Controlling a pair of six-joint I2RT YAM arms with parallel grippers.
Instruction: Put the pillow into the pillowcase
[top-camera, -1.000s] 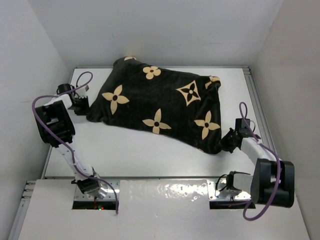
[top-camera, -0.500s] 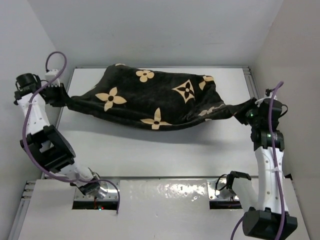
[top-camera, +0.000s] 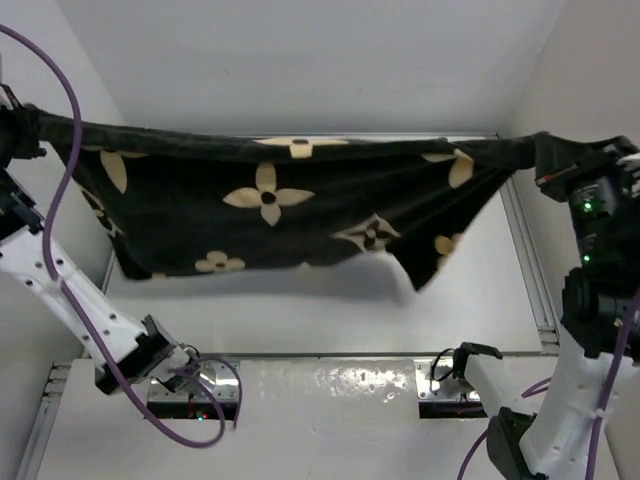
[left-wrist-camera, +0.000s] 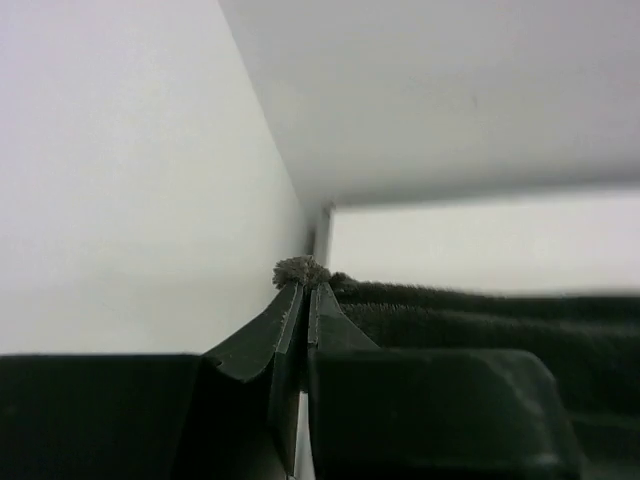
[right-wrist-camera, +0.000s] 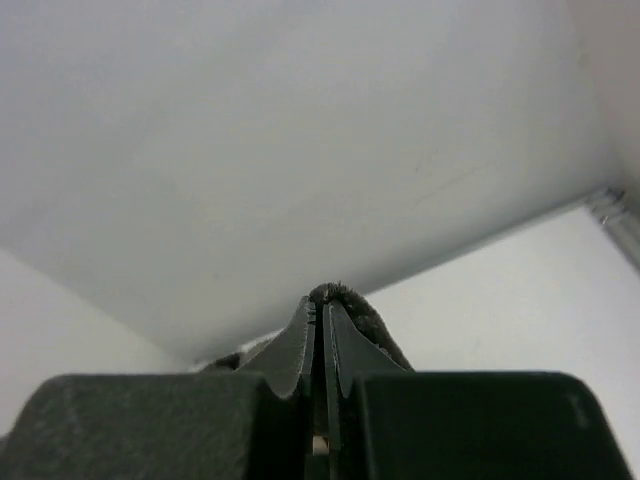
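The pillowcase (top-camera: 270, 215), black plush with tan flowers, hangs stretched like a curtain high above the white table (top-camera: 330, 315). My left gripper (top-camera: 28, 125) is shut on its upper left corner at the far left. My right gripper (top-camera: 543, 152) is shut on its upper right corner. In the left wrist view the jaws (left-wrist-camera: 305, 287) pinch a tuft of the black fabric (left-wrist-camera: 480, 310). The right wrist view shows the jaws (right-wrist-camera: 320, 300) closed over a fold of the same cloth (right-wrist-camera: 372, 322). One lower corner droops toward the table at the right. No pillow shows; it is hidden or out of view.
White walls close in on the left (top-camera: 60, 240), back (top-camera: 320, 70) and right (top-camera: 590, 80). A metal rail (top-camera: 527, 255) runs along the table's right edge. Purple cables (top-camera: 70, 200) loop from both raised arms. The arm bases (top-camera: 190, 375) sit at the near edge.
Both arms have risen and spread apart, lifting the pillowcase off the table until it hangs taut between them. Both grips have stayed closed on its corners.
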